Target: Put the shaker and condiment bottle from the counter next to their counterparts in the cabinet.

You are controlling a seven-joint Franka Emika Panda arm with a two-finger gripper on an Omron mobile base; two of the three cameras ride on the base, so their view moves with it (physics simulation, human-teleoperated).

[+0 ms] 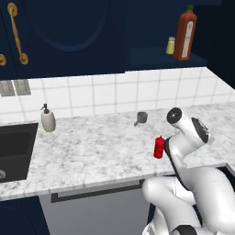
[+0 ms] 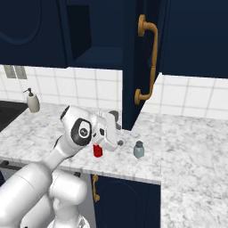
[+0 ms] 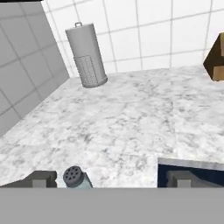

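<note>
Shaker (image 3: 77,177) on marbled counter (image 3: 127,127).

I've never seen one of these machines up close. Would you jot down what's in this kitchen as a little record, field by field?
Setting: marbled counter with tiled backsplash, navy cabinet above.
On the cabinet shelf: small yellow shaker beside a tall red-brown sauce bottle.
On the counter: red condiment bottle, grey shaker, soap dispenser, small grey cup, grey cylindrical grater.
Sink: dark basin at the left.
Pincer: hangs low over the counter, fingers apart, grey shaker's cap between them, nothing gripped.
Shaker and condiment bottle: not yet in the cabinet.
</note>
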